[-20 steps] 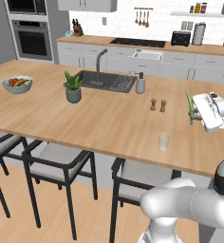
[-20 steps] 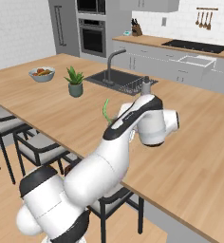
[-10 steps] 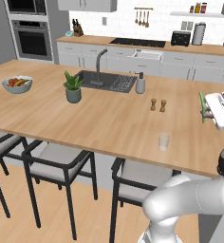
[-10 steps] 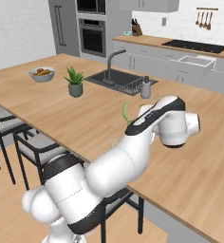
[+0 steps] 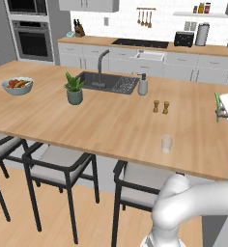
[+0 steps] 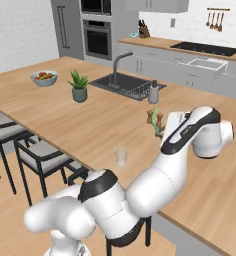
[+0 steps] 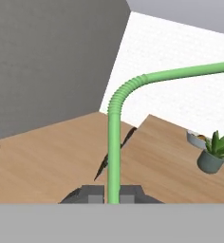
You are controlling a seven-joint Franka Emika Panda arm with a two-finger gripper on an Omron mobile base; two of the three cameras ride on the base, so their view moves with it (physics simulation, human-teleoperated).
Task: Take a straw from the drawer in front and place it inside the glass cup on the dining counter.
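My gripper (image 5: 219, 111) hangs over the right end of the dining counter (image 5: 96, 120), shut on the bright green straw (image 5: 216, 102). In the hand view the straw (image 7: 114, 142) rises from between the fingertips (image 7: 92, 193), bends, and runs off to the upper right. The glass cup (image 5: 167, 144) stands empty near the counter's front edge, lower left of the gripper and well apart from it. In the right base view the straw (image 6: 155, 126) and gripper (image 6: 160, 131) are right of and beyond the cup (image 6: 121, 156). The drawer stands open in the back counter.
Two small shakers (image 5: 161, 106) stand behind the cup. Further left are a grey soap dispenser (image 5: 143, 85), the black sink (image 5: 108, 82) with its tap, a potted plant (image 5: 75, 89) and a fruit bowl (image 5: 18, 85). Stools (image 5: 63, 164) line the counter's front.
The arm has swung to the right over the counter with the straw still in the gripper. The cup and the other things have stayed put.
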